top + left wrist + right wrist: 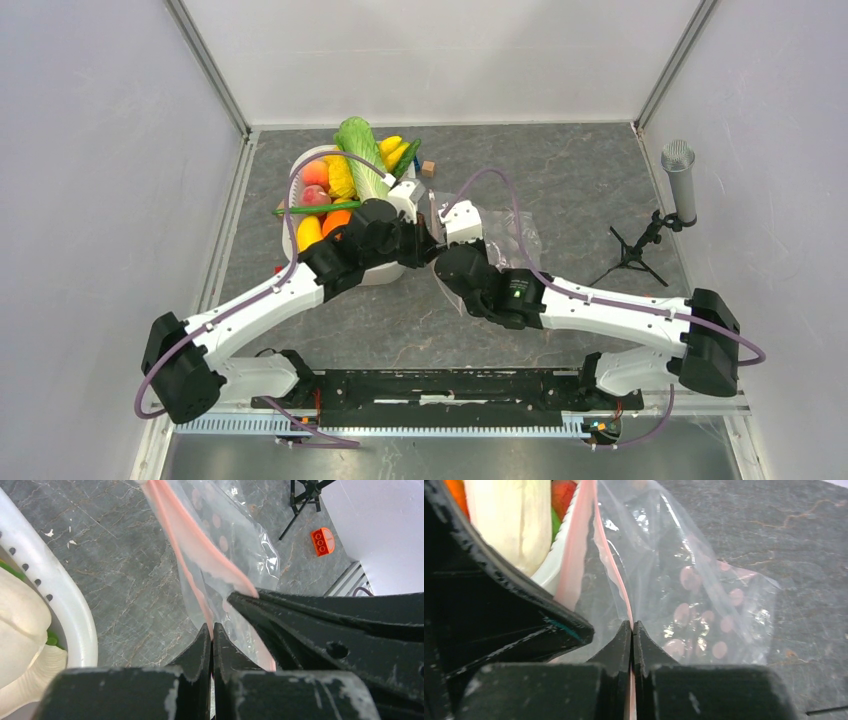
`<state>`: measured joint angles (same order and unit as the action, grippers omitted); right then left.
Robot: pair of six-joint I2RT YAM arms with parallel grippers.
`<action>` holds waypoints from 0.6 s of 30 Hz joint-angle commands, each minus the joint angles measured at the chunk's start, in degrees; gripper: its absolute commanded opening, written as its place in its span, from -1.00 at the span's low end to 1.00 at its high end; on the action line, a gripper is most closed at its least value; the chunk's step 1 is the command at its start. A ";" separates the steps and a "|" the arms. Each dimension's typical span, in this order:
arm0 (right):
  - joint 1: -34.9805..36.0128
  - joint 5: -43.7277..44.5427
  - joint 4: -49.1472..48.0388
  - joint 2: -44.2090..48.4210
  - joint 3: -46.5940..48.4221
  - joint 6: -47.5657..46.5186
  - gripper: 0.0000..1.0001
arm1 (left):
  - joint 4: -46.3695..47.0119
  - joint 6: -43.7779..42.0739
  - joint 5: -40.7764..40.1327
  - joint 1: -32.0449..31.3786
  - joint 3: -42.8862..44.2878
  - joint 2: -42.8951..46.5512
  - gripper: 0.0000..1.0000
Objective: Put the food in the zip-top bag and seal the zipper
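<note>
The clear zip-top bag [505, 240] is held up above mid-table by both grippers, beside the white tub, also in the left wrist view [235, 545] and right wrist view [694, 580]. Its pink zipper [195, 545] [574, 565] is split into two strips, so the mouth is parted. My left gripper [428, 232] [211, 626] is shut on one zipper strip. My right gripper [447, 245] [632, 624] is shut on the other strip. The food stays in the tub: napa cabbage [362, 157], bananas [394, 150], and orange, red and yellow pieces [318, 200].
The white tub [300, 165] [75, 615] stands left of the bag. A small wooden block [428, 168] lies behind it. A microphone on a black tripod [650, 235] stands at the right. An orange brick [322, 541] lies near the right wall.
</note>
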<state>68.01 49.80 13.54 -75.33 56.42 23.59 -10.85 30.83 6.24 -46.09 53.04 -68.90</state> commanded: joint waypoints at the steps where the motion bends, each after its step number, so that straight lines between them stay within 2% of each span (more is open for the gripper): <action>1: 0.57 9.31 3.98 0.70 4.36 -0.28 -1.00 | -2.48 -2.00 -3.32 -0.15 3.25 2.45 -0.96; 4: 0.55 13.49 6.62 2.60 4.84 -1.71 -1.00 | -5.78 -3.81 -6.00 0.40 3.56 1.90 -0.96; 6: 0.55 18.39 10.99 3.60 6.09 -1.55 -1.00 | -7.44 -4.43 -8.15 1.50 3.16 1.79 -0.96; 11: 0.55 24.27 21.09 6.90 9.24 -0.40 -1.00 | -9.52 -5.13 -9.99 4.98 2.16 2.10 -0.96; 14: 0.54 22.28 24.88 9.20 10.91 0.31 -1.00 | -9.09 -5.18 -9.04 6.07 2.82 1.10 -0.95; 16: 0.55 16.53 21.06 10.72 9.08 -4.44 -1.00 | -7.03 -5.12 -4.23 6.10 3.66 -0.20 -0.95; 18: 0.55 12.86 20.34 10.21 8.81 -4.40 -1.00 | -4.35 -4.67 1.59 6.01 4.79 -1.89 -0.95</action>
<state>68.79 64.82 32.27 -67.16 64.49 21.74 -17.54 29.04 1.76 -41.08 54.96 -68.38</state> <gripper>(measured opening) 0.010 0.040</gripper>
